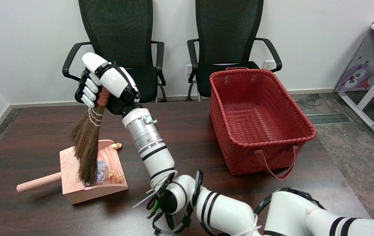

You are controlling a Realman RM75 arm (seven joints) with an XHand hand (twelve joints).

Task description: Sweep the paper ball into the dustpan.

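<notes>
While the brush end sits down in the pan, best to go slow and small; nearest, low in the picture, the white right arm (pixel 206 206) reaching up and across the dark table (pixel 180 131); next, the wooden dustpan (pixel 75 191) with its pink handle poking out to the left; inside it, near the back wall, a bluish-white paper ball (pixel 101 170) and some small yellow scraps (pixel 115 176), so looks mostly done; just past the pan's open front edge, one more little paper ball (pixel 117 146) out on the table, touching or almost touching the pan lip, hard to tell which; above that, the broom (pixel 87 147) hanging nearly straight, bristle tips down in the pan; higher up, the right hand (pixel 103 83) wrapped tight around the broom's orange neck, fingers curled on it; to finish well, lift the bristles out, set them down on the far side of that last ball, then pull gently toward the pan's back wall; no hard flicks, or bits may hop out; to the right, a red woven basket (pixel 259 121); farthest back, two black chairs (pixel 174 42) by the wall.
</notes>
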